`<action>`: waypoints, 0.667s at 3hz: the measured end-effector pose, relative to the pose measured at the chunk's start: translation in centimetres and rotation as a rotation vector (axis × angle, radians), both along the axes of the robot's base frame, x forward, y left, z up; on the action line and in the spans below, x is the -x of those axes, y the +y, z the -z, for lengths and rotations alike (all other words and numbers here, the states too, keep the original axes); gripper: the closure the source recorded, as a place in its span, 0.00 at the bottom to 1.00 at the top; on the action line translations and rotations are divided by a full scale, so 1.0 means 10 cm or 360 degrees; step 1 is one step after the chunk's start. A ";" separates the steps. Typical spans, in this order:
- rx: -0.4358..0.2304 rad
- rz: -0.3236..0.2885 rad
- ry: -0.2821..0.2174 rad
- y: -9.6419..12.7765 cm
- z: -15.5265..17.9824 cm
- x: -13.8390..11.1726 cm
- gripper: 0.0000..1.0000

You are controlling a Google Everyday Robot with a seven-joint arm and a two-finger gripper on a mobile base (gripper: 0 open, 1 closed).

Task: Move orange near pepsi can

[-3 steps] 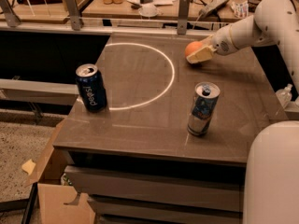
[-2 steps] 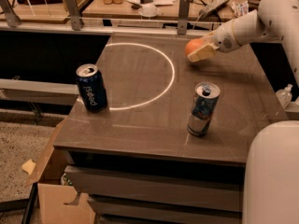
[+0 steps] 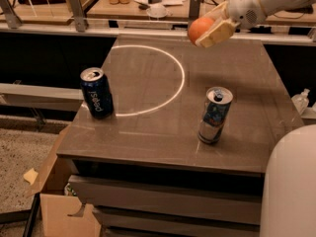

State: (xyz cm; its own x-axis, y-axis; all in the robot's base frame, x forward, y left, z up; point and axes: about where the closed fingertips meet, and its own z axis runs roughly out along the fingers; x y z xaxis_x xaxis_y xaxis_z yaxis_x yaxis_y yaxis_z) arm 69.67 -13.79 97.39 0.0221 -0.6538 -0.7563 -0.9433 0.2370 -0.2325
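Observation:
The orange (image 3: 198, 29) is held in the air above the far part of the brown table (image 3: 163, 127). My gripper (image 3: 208, 31) is shut on it, coming in from the upper right, with one tan finger (image 3: 216, 33) across the fruit's right side. The pepsi can (image 3: 97, 93), dark blue with a silver top, stands upright near the table's left edge, well to the left of and nearer than the orange.
A slimmer silver can with blue-red print (image 3: 215, 115) stands upright at the table's right middle. A bright ring of light (image 3: 148, 78) lies on the tabletop. A cluttered wooden bench (image 3: 143, 4) runs behind. A cardboard box (image 3: 54, 206) sits on the floor at lower left.
My gripper has lifted the orange off the tabletop and carried it up and a little to the left. Both cans have stayed put.

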 end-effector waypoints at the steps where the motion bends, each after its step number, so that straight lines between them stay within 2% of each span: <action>1: 0.0126 -0.0174 -0.0069 0.37 -0.34 0.36 1.00; 2: 0.0293 -0.0311 -0.0156 0.72 -0.52 0.87 1.00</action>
